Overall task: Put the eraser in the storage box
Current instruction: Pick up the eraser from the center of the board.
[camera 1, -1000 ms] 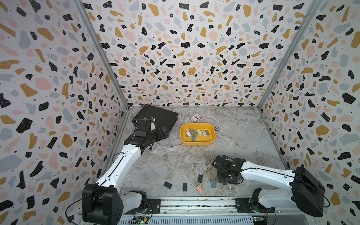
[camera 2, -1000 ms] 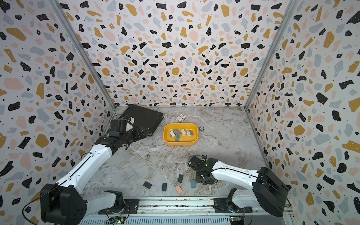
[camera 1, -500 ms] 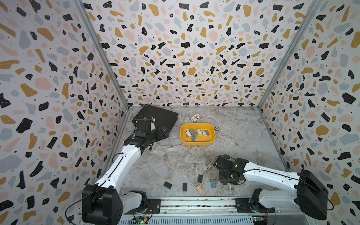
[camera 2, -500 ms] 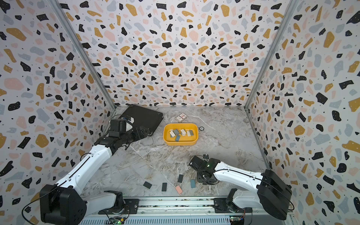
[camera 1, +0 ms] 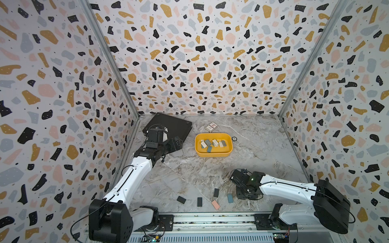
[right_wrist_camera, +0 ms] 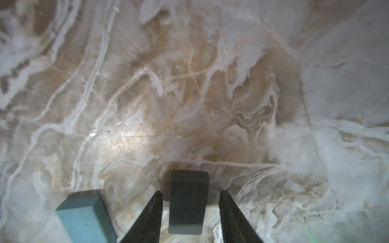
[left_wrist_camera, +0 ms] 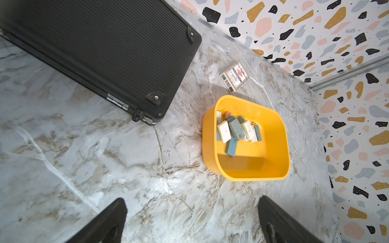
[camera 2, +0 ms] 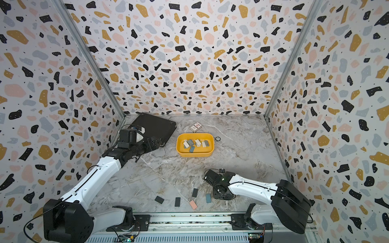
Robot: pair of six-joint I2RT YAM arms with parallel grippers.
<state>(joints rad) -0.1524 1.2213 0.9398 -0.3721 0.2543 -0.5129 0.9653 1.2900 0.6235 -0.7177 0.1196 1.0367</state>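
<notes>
Hardly anything moved since a second ago — only the right jaws widened slightly. Left pincer waits wide open, empty, storage box ahead. Right pincer, partly open, straddles the dark eraser on the desk, not gripping yet; a blue eraser just outside one jaw could be nudged.

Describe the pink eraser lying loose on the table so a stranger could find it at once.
Look at the metal rail along the front edge of the marble table. Just behind it lies a scattered row of loose erasers, and the pink eraser sits between a black eraser and a blue eraser. It is the only pink one in that row.
</notes>
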